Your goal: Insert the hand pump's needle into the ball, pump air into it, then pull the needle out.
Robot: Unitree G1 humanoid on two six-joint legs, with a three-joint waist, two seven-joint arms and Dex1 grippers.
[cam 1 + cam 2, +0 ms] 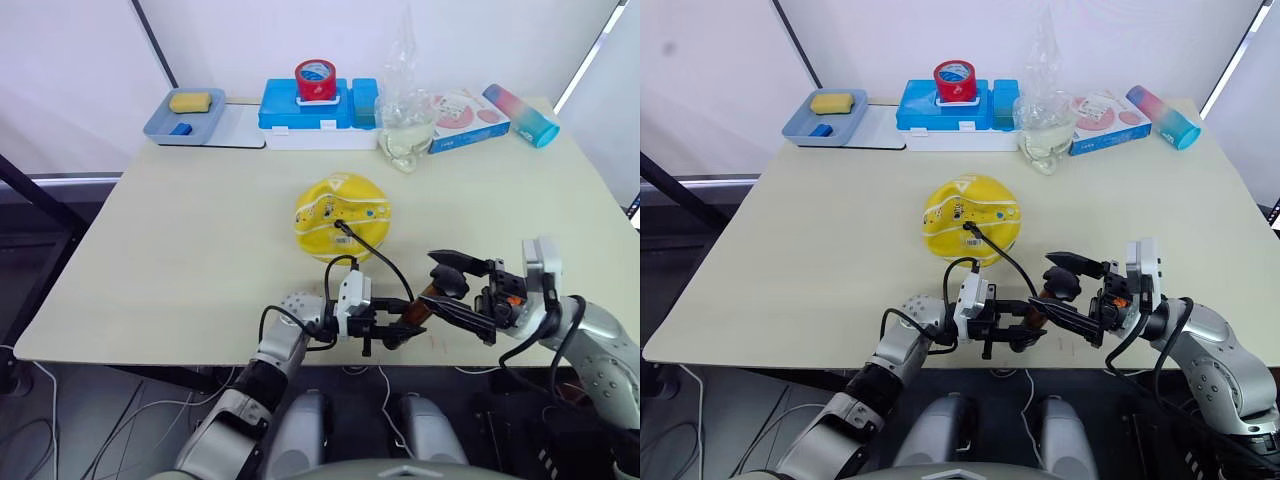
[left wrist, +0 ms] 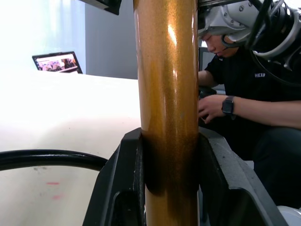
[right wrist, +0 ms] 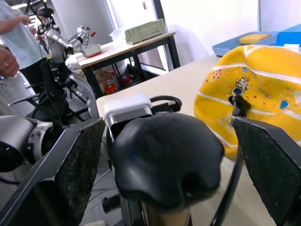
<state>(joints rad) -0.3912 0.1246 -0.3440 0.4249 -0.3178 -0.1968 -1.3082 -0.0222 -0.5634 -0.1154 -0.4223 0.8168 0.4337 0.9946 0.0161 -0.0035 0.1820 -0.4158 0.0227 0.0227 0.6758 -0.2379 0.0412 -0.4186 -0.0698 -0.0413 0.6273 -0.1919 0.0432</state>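
My left end effector point(image 1: 385, 328) reaches low over near worktop point(image 1: 180, 230) edge, clamped on slim gold-bronze metallic hand pump point(image 1: 412, 310) barrel. Barrel's long axis runs toward my right end effector point(image 1: 462, 290), fingers spread wide either side of rounded black handle point(image 3: 167, 157), not touching. Thin black hose point(image 1: 375, 252) arcs to dented yellow ball point(image 1: 340, 215) beyond pump; black needle fitting point(image 3: 239, 104) seated in ball.
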